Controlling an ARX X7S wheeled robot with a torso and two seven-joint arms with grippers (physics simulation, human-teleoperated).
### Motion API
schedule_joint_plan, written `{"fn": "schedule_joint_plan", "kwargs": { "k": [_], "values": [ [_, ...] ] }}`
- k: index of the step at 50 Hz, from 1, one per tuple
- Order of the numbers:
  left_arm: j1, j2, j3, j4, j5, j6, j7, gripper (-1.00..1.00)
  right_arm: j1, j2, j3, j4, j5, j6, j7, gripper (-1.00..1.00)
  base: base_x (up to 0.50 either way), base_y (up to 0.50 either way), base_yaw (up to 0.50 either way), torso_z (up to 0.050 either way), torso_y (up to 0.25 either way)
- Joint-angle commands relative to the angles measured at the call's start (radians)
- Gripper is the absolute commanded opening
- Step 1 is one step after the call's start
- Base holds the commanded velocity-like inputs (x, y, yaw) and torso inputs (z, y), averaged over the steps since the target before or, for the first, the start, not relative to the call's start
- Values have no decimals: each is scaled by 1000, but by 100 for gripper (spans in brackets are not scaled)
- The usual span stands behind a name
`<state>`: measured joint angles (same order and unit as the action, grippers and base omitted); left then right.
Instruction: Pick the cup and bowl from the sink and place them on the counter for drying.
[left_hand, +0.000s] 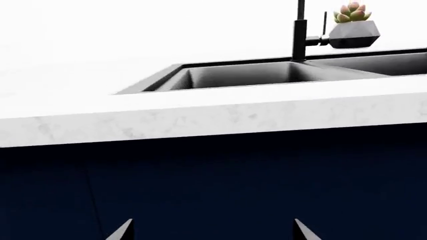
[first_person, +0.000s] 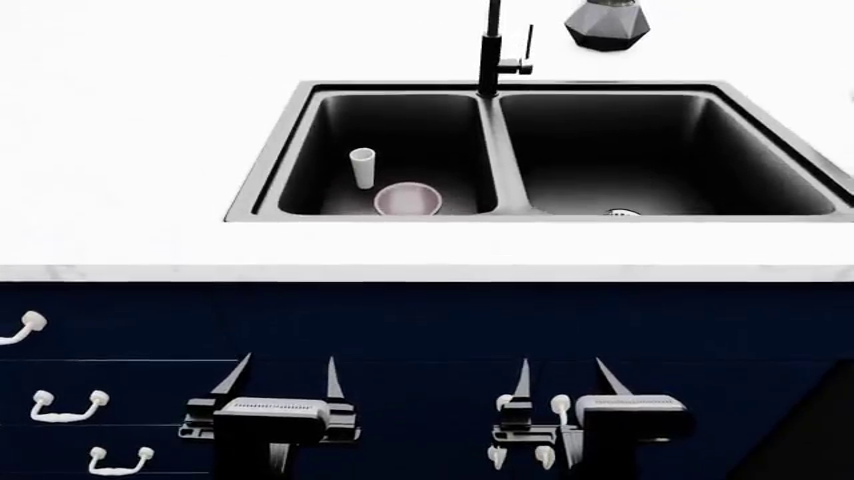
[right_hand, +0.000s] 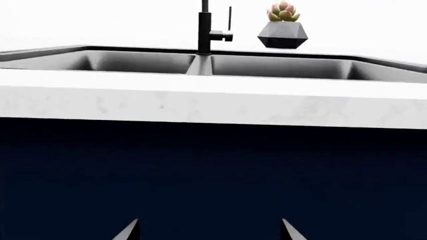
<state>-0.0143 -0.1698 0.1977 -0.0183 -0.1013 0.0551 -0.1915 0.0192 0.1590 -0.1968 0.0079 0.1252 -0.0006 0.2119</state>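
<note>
Both my grippers, left (first_person: 283, 385) and right (first_person: 563, 385), hang empty with jaws apart before the navy cabinets. White cup (first_person: 362, 167) and pink bowl (first_person: 407, 201) sit just beside each other in the sink's (first_person: 497, 150) left basin, below the bench (first_person: 134, 150).

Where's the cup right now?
Head view: the cup stands in the sink's left basin, just behind and left of the bowl.

White cup (first_person: 362, 167) stands upright beside pink bowl (first_person: 407, 201) in the black sink's (first_person: 497, 140) left basin.
</note>
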Motion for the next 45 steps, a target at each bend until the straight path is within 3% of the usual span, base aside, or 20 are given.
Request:
{"fn": "schedule_joint_plan", "kwargs": {
  "k": [1, 14, 29, 31, 35, 38, 45],
  "values": [
    [-2, -6, 6, -1, -8, -1, -4, 100, 4, 7, -12, 2, -3, 5, 9, 100, 0, 0, 0, 50, 0],
    [-6, -7, 13, -3, -19, -15, -15, 100, 2, 13, -19, 0, 3, 1, 18, 100, 0, 0, 0, 50, 0],
    [0, -12, 5, 18, -62, -42, -17, 100, 1, 21, -34, -1, 10, -16, 15, 100, 0, 0, 0, 0, 0],
    [3, -14, 12, 31, -68, -57, -12, 100, 11, 26, -56, -8, -29, 44, 33, 100, 0, 0, 0, 0, 0],
    [-12, -17, -7, 47, -141, -110, 12, 100, -29, 19, 12, -77, 124, -20, -5, 100, 0, 0, 0, 0, 0],
    [-33, -55, 3, 137, -143, -201, 11, 100, -6, 96, -41, -275, 19, 208, 35, 100, 0, 0, 0, 0, 0],
    [-127, -137, -34, 380, -253, -473, 7, 100, 72, 188, 29, -464, 140, 447, -12, 100, 0, 0, 0, 0, 0]
  ]
}}
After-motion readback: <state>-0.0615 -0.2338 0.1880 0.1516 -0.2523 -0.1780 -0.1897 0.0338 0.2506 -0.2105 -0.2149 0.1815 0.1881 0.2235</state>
